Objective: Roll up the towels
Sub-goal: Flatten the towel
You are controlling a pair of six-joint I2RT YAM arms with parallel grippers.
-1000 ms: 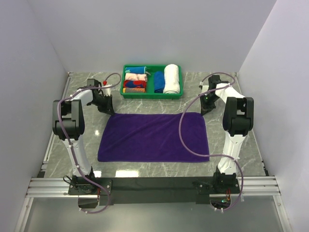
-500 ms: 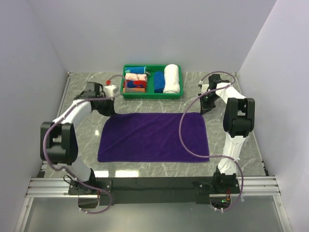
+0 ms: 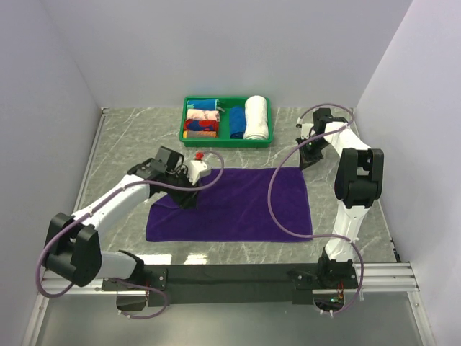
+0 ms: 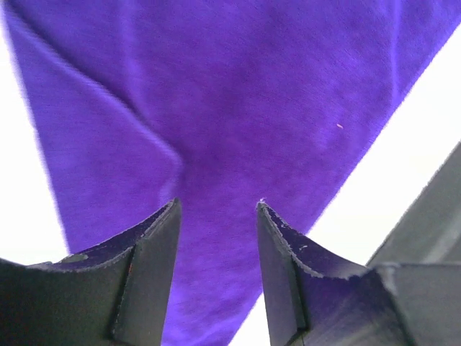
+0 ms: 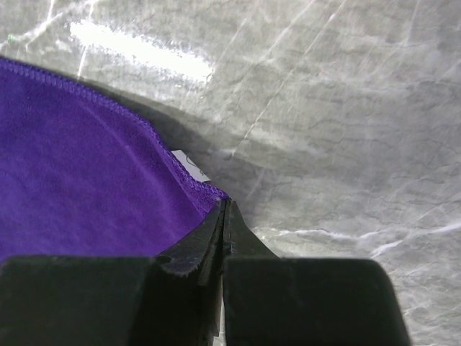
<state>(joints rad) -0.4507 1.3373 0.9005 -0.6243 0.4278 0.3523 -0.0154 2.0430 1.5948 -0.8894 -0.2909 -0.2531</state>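
The deep-purple towel (image 3: 238, 205) lies mostly spread on the marble table, its far-left corner folded over inward. My left gripper (image 3: 187, 194) hovers low over its far-left part, jaws open and empty. In the left wrist view the gripper (image 4: 217, 207) is open over the cloth (image 4: 238, 108), which has a raised crease at the left. My right gripper (image 3: 302, 163) is at the towel's far-right corner. In the right wrist view it (image 5: 225, 203) is shut, with the hemmed corner of the towel (image 5: 86, 173) caught at its tips and slightly lifted.
A green tray (image 3: 227, 142) stands at the back centre. It holds a white rolled towel (image 3: 256, 117), a blue rolled towel (image 3: 236, 121) and colourful rolled cloths (image 3: 202, 120). White walls stand close on the left, right and back. Cables loop from both arms.
My left arm has swung from the far-left corner of the table inward and nearer, and is now over the towel's far-left part. The right gripper has stayed at the far-right corner.
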